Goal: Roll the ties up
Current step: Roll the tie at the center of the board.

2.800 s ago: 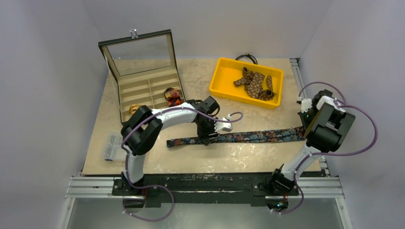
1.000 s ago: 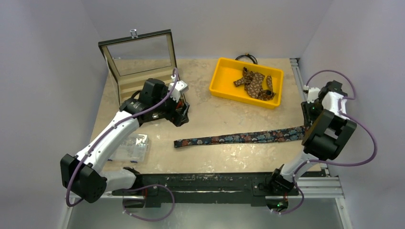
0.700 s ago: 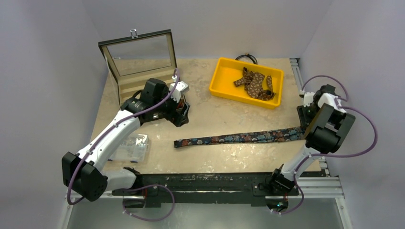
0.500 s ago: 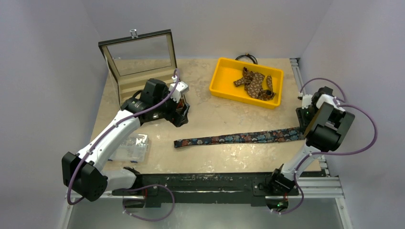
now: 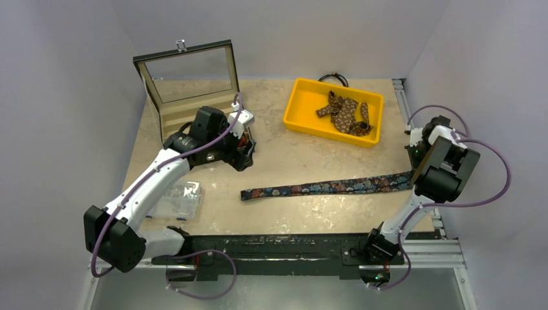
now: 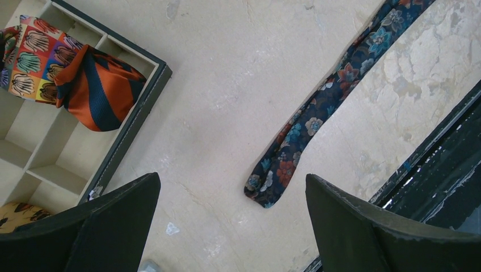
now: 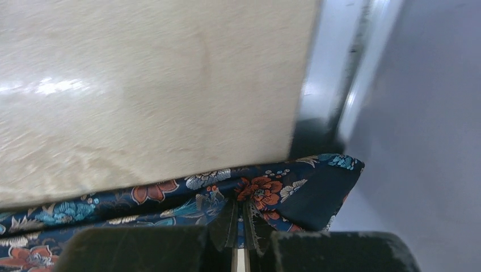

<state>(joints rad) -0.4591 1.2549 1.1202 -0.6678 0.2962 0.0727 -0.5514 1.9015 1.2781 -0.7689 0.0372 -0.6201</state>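
Top external view shows the dark flowery tie (image 5: 329, 187) lying flat and long across the bare front of the table (image 5: 291, 152), its right end at the table's right edge pinched tight in the right gripper (image 7: 238, 229), while the left gripper (image 6: 232, 226) hangs with fingers wide apart near the box (image 6: 133, 122).

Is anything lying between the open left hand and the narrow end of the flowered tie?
Nothing visible does. Only bare table separates the left hand from the flowered tie; the box stands off to the side.
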